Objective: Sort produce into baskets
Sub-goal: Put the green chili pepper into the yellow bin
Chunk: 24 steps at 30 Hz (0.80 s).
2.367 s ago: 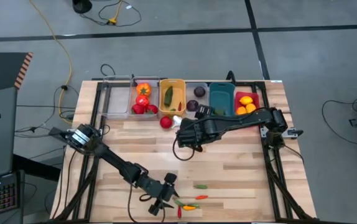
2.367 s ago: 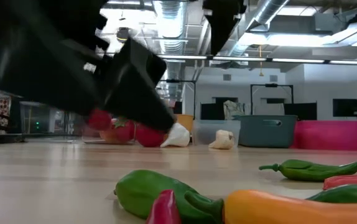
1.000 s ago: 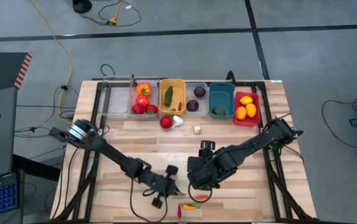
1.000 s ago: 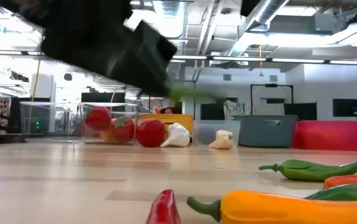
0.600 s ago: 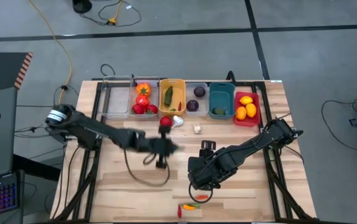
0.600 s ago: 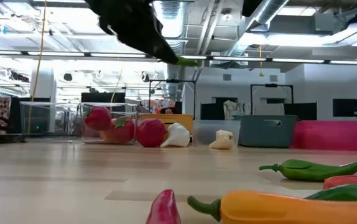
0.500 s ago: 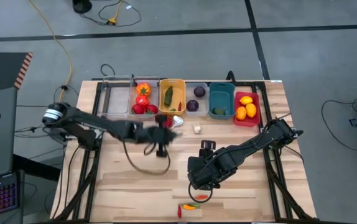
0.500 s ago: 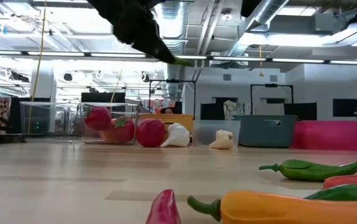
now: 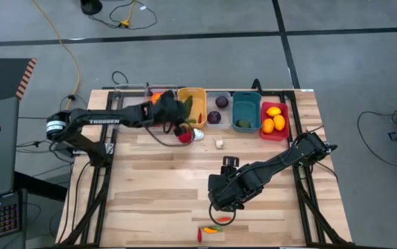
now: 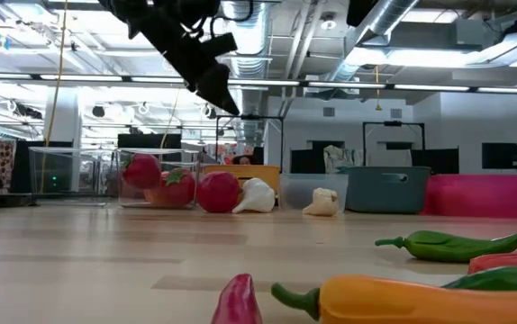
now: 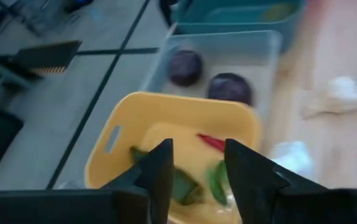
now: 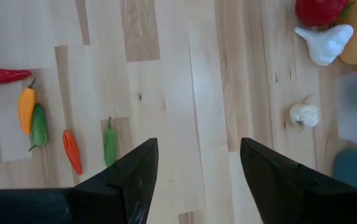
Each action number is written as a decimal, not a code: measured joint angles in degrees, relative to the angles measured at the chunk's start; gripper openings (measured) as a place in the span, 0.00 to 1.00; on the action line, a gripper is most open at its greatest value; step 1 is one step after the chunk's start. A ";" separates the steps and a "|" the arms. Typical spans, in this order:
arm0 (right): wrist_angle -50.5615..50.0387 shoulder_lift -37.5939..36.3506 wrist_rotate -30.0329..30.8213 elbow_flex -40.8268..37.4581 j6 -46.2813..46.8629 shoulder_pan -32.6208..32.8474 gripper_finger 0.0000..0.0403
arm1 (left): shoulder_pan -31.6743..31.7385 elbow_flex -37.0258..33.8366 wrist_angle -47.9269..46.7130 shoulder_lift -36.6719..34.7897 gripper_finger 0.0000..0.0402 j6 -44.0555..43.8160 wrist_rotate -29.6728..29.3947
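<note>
My left gripper point(image 9: 182, 111) hangs open above the orange-yellow basket point(image 9: 197, 93) in the row at the far edge. Its wrist view shows green pieces point(image 11: 219, 182) and a small red piece point(image 11: 212, 142) lying in that basket point(image 11: 125, 127), below the fingers. The gripper also shows high up in the low view point(image 10: 221, 93). My right gripper point(image 9: 220, 203) is open and empty above the table's near middle. Below it lie thin chilies: red point(image 12: 4, 76), orange-yellow point(image 12: 26, 109), green point(image 12: 109, 142) and orange-red point(image 12: 72, 152).
Tomatoes fill a clear basket point(image 9: 159, 111). Purple balls lie in another point(image 9: 218, 109), citrus in the red one point(image 9: 274, 117), and a green piece in the teal one point(image 9: 246, 111). A tomato point(image 9: 185, 136) and two garlics point(image 9: 197, 134) point(image 9: 219, 144) lie before the row.
My left gripper has risen from the chilies at the near edge and swung toward the far edge, with a green piece showing at its fingertips, to above the orange-yellow basket. The green piece no longer shows at the fingertips in the low view.
</note>
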 joint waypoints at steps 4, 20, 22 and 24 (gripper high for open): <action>0.02 0.00 0.00 -0.01 0.00 -0.02 0.63 | 3.08 0.00 -0.89 0.00 0.40 -2.75 1.35; 1.70 5.89 -0.57 -0.05 10.99 7.92 0.63 | 0.56 0.00 -4.08 0.02 0.42 -2.33 9.75; 1.61 7.93 -0.57 -0.06 12.26 9.16 0.63 | 0.19 0.00 -4.10 0.02 0.42 -2.70 9.75; 1.03 10.02 -0.63 -0.09 13.60 9.97 0.63 | -0.18 0.00 -4.08 0.02 0.42 -2.73 9.78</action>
